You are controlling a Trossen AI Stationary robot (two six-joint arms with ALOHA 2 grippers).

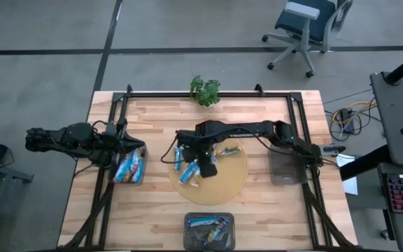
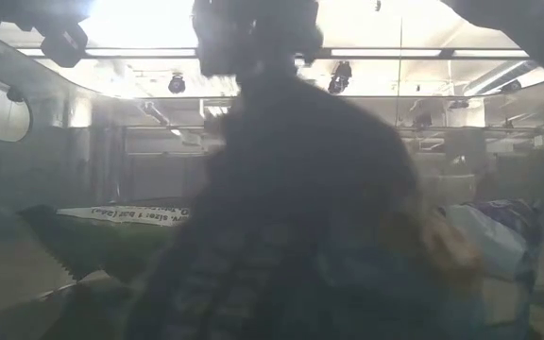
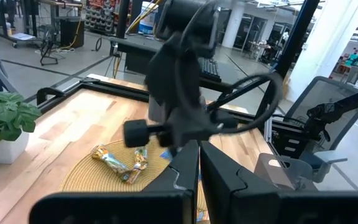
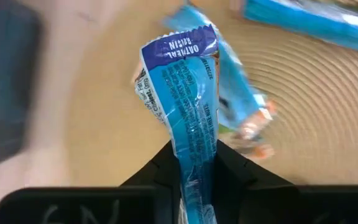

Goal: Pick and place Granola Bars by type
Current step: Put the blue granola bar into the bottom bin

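Blue bar [image 4: 188, 99] upright lengthwise in right gripper [image 4: 194, 165].

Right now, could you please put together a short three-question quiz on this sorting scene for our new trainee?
1. True or false: the right gripper has its fingers shut on a blue granola bar.
2. Where is the left gripper? A) over the round woven mat B) at the left bin C) beside the potted plant
3. Fill in: the bin at the table's right looks ____.

Key:
1. True; the wrapper stands pinched between the fingers above the round woven mat.
2. B; it sits at the left bin, which holds bars, with its fingers shut.
3. Empty, unlike the near bin, which holds several bars.
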